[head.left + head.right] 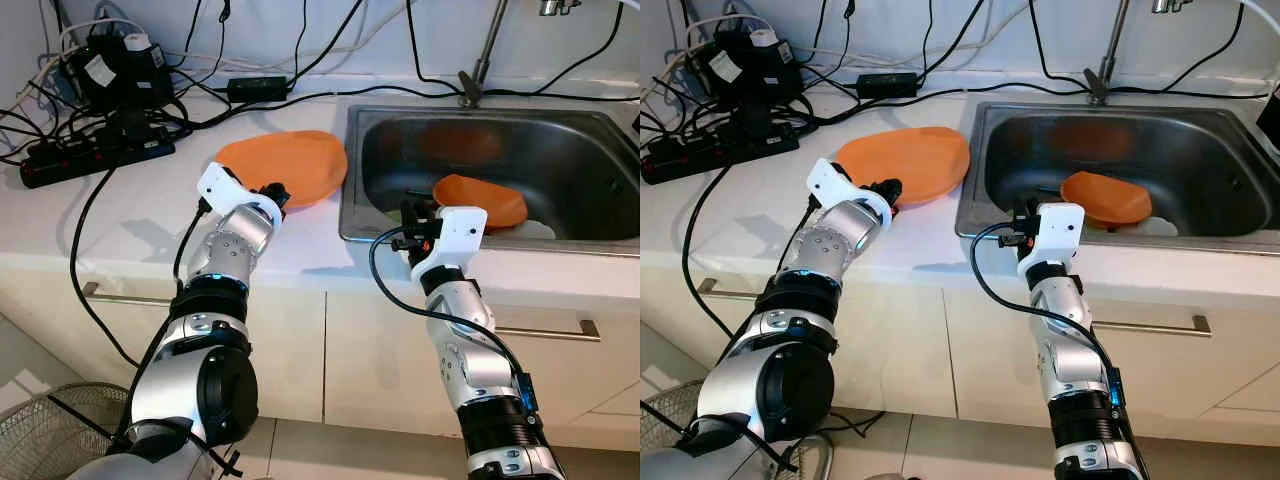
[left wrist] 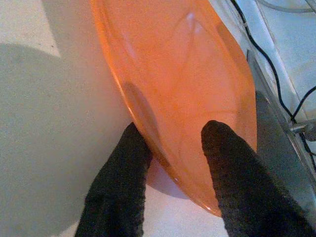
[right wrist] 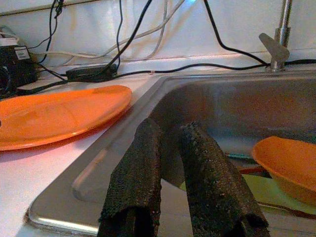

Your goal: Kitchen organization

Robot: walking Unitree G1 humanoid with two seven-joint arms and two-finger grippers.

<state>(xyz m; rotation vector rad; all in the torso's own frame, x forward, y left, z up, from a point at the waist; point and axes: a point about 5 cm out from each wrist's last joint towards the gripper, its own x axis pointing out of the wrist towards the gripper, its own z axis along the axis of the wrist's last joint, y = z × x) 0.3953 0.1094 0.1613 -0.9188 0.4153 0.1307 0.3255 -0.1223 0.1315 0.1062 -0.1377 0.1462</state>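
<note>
An orange plate (image 1: 290, 160) lies on the white counter, its right edge reaching the sink rim (image 1: 345, 185). My left gripper (image 1: 272, 192) is at the plate's near edge. In the left wrist view one finger (image 2: 118, 182) is under the rim and the other finger (image 2: 242, 177) lies on top, still open around the plate's rim. An orange bowl (image 1: 485, 200) rests tilted in the steel sink. My right gripper (image 1: 412, 212) hovers over the sink's front left corner, fingers (image 3: 143, 173) pressed close together with nothing between them.
A black power strip (image 1: 90, 160) and tangled cables cover the counter's back left. The faucet (image 1: 482, 55) rises behind the sink. Something pale green (image 3: 247, 190) lies under the bowl. A wire fan guard (image 1: 45, 430) stands on the floor at the left.
</note>
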